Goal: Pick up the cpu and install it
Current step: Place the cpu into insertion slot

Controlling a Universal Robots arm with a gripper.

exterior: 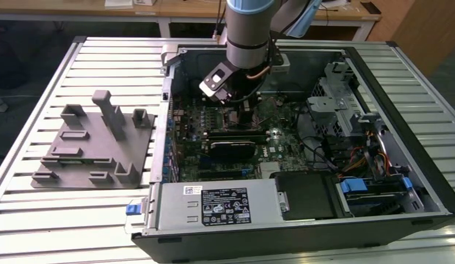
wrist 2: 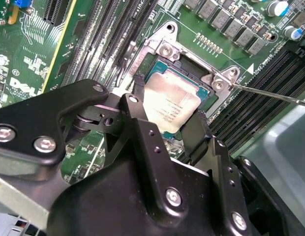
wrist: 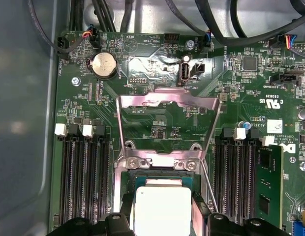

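- Alignment is what I am watching: the cpu [wrist 2: 171,104] lies straight under my hand [wrist 2: 168,117], between its two fingers, over the open socket [wrist 2: 207,94] on the motherboard [wrist: 157,64].
- Hand state: wide. The fingers [wrist 2: 194,135] sit against two opposite edges of the chip with no gap that I can make out, so I judge the hand is gripping the cpu rather than standing clear of it.
- Axis: the chip is close to square, so no long side matters. Its edges run parallel to the socket frame in both wrist views, and a thin band of the socket's rim shows around it.
- Height: I cannot tell whether the cpu is already bottomed in the socket or hangs just above it. It looks very low, within the frame.
- Clearance: the load plate [wrist: 142,100] is swung back off the socket, toward the coin cell [wrist: 104,65]. The thin lever [wrist 2: 270,94] sticks out to one side, and neither one lies over the chip.
- Wider scene, in the exterior view: the arm [exterior: 246,33] reaches down into the open computer case [exterior: 286,242]. The grey fixture [exterior: 95,143] sits on the slatted worktop [exterior: 37,220] at the exterior view's left, well apart from the hand.
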